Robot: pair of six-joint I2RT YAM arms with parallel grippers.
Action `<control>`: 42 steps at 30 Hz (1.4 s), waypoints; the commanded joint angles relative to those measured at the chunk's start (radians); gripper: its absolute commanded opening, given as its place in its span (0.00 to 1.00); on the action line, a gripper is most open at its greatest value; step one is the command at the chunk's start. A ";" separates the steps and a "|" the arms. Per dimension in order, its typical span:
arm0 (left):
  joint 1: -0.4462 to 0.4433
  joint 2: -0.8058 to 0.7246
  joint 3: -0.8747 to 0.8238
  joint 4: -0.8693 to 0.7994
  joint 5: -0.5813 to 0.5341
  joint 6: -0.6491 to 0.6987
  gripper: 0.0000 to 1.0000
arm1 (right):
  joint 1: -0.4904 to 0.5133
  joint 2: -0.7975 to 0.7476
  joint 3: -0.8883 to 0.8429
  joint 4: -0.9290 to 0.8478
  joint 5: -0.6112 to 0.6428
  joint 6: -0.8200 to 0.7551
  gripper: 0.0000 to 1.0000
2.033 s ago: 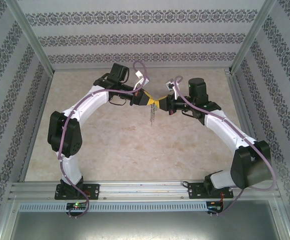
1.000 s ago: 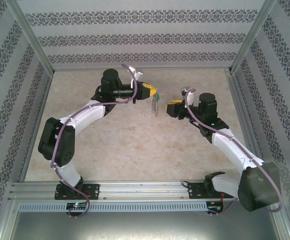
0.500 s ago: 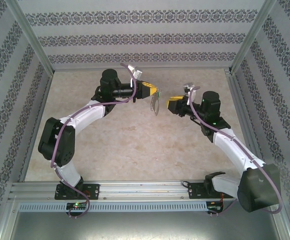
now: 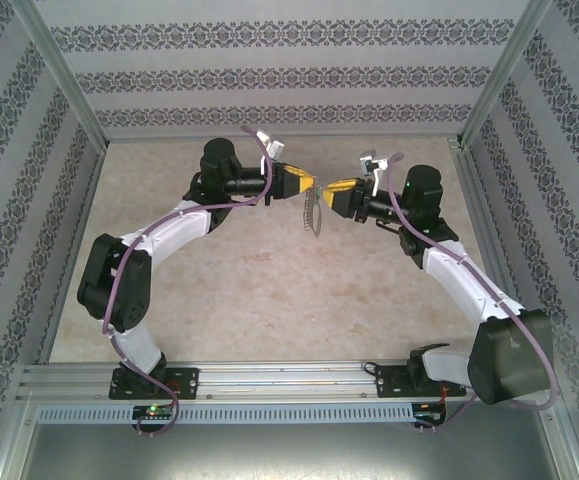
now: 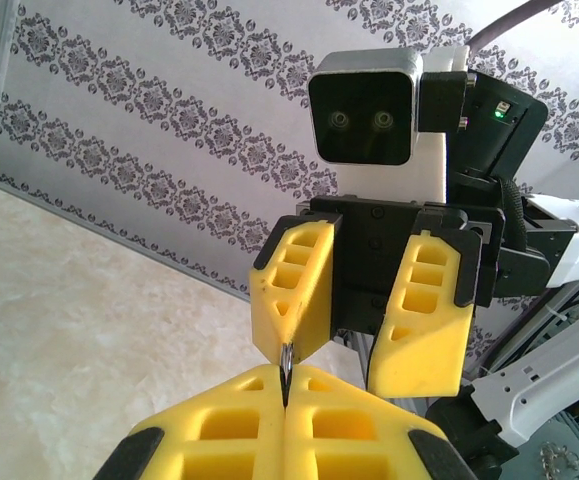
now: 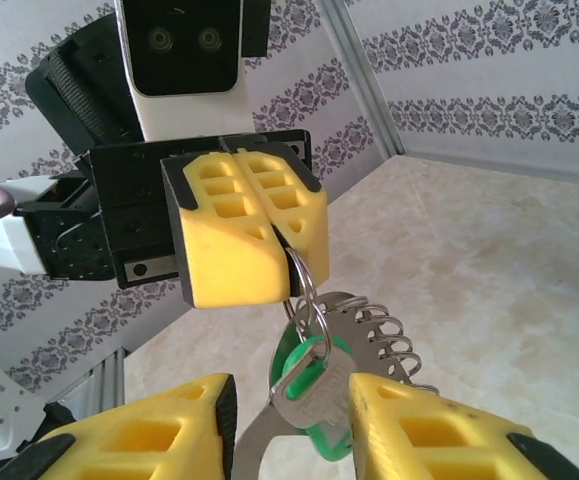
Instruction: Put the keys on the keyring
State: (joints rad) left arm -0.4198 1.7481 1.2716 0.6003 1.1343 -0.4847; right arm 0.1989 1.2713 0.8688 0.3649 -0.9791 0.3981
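While the left gripper (image 4: 310, 184) presses its two yellow fingers tight together, the top of the keyring (image 4: 315, 212) is pinched between the tips. In the top view this is a little above the middle of the frame. The grey ring hangs down from there over the table (image 4: 269, 290), not touching it.

The right gripper (image 4: 331, 187) points at the left one, tip to tip, very close.

In the right wrist view, the left gripper (image 6: 287, 262) is in the upper middle. The keyring (image 6: 374, 322) dangles just under it, with its bumpy fringe on the right. A small key (image 6: 307, 385) with a green head hangs on the ring, right between the two fingers of the right gripper (image 6: 289, 400) at the bottom of the frame. Those fingers stand apart, with a gap on the left side of the key. I cannot tell if the right-hand finger touches it.

In the left wrist view, one finger of the right gripper (image 5: 349, 368) meets the bit of metal sticking up at the bottom middle.
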 commanded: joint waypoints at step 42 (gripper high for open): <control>-0.010 -0.010 0.003 0.127 -0.004 -0.037 0.00 | 0.001 0.033 0.008 0.043 -0.055 0.013 0.06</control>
State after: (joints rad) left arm -0.4198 1.7569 1.2716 0.6464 1.1244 -0.5072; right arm 0.2241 1.3319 0.8993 0.3786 -1.0370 0.4213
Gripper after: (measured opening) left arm 0.049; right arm 0.061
